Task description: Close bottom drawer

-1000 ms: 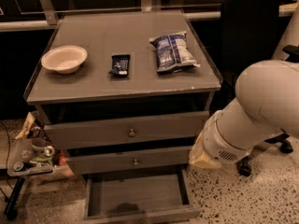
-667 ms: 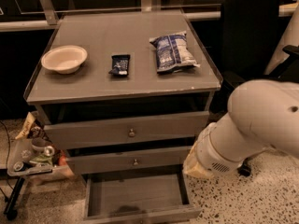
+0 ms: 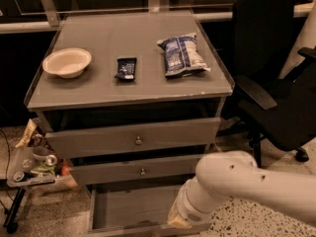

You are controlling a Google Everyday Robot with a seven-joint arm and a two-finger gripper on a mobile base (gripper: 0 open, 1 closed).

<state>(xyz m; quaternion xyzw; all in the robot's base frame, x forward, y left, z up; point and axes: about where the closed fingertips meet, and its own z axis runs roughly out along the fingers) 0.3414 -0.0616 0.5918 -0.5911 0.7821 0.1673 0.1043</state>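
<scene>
The bottom drawer [image 3: 128, 210] is a wide shallow grey tray pulled out at the foot of the grey cabinet, its inside bare. Above it are two grey drawers with small round knobs, the upper [image 3: 138, 140] and the middle [image 3: 142, 171], both slightly ajar. My white arm [image 3: 232, 186] reaches in from the right and slopes down to the drawer's front right corner. The gripper shows at the lower left of the arm's wrist, just above the frame's lower edge.
On the cabinet top [image 3: 98, 90] lie a white bowl [image 3: 66, 62], a small dark packet [image 3: 126, 68] and a blue chip bag [image 3: 181, 55]. A black office chair [image 3: 276, 88] stands at the right. A small tray with cans [image 3: 32, 167] stands at the left.
My arm has swung down and leftward, from beside the cabinet's right side to over the bottom drawer's front right corner. The drawer still stands open.
</scene>
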